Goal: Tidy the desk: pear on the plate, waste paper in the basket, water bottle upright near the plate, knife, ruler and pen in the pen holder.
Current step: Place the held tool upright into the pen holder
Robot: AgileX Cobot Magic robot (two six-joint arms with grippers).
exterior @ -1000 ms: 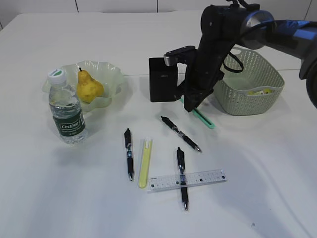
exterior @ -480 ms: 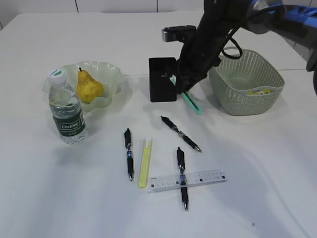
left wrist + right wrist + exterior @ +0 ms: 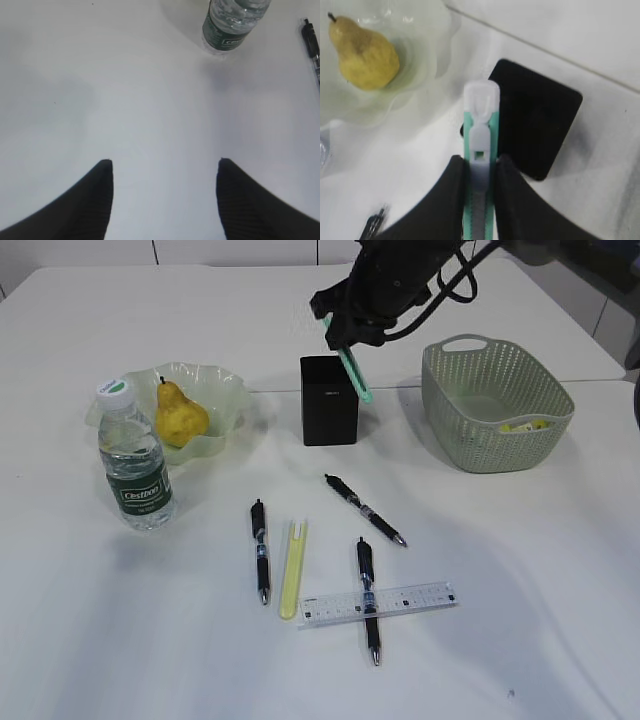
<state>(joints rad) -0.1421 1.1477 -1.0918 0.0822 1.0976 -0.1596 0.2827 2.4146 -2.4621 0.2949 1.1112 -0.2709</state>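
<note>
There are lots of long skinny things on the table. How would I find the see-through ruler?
Start at the black box standing in the middle of the table, then look down toward the near edge. There the ruler lies flat, almost sideways, across a black pen. It is the only clear strip with tiny black marks; the yellow knife beside it is plain, and the other pens are dark.

The white table (image 3: 540, 570) bears the plate (image 3: 225, 390), water bottle (image 3: 135, 472), pen holder (image 3: 328, 405) under the right tool (image 3: 342, 335), basket (image 3: 495, 410), pens (image 3: 365, 508), ruler (image 3: 380, 603).
</note>
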